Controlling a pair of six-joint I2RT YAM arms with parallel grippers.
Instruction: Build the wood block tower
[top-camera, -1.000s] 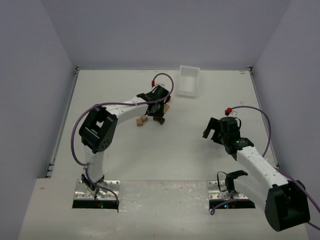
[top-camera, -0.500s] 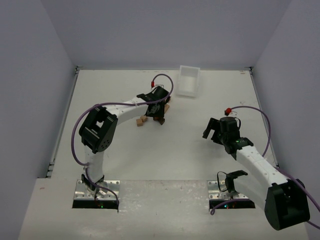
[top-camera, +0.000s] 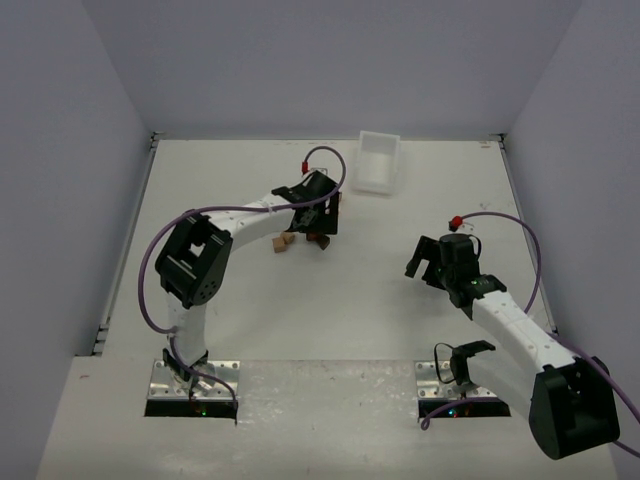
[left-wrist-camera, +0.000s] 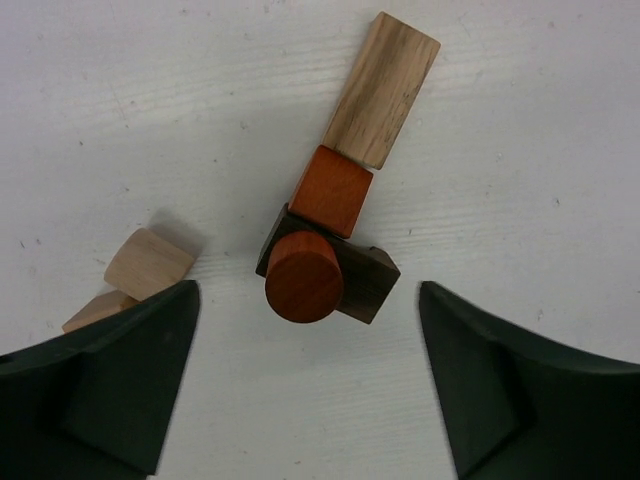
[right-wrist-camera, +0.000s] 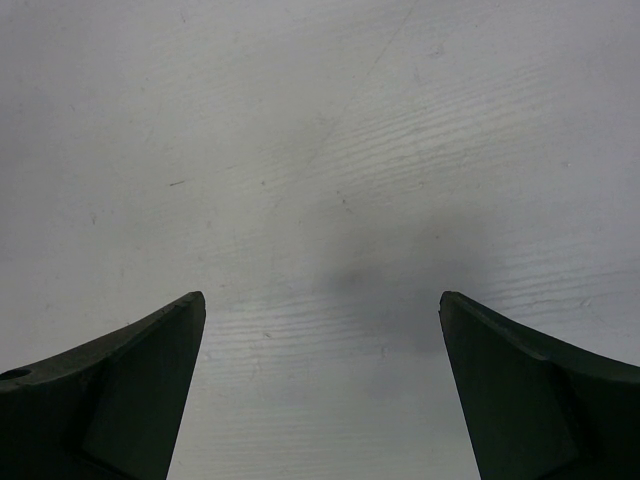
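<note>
The left fingers (left-wrist-camera: 308, 295) are spread wide and hold nothing. The wood block tower (left-wrist-camera: 303, 277) sits right between them on the white surface (left-wrist-camera: 520, 180). It is a round orange peg on a dark brown block (left-wrist-camera: 368, 283). An orange cube (left-wrist-camera: 331, 191) and a tan bar (left-wrist-camera: 381, 88) lie just past the fingertips. The blocks look light, hard and smooth, so pinch the flat sides gently. The right fingers (right-wrist-camera: 322, 300) are wide too.

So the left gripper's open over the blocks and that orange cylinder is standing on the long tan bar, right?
No. The left wrist view shows the orange cylinder standing on the dark brown block, not the long tan bar. The left gripper is open above them.
</note>
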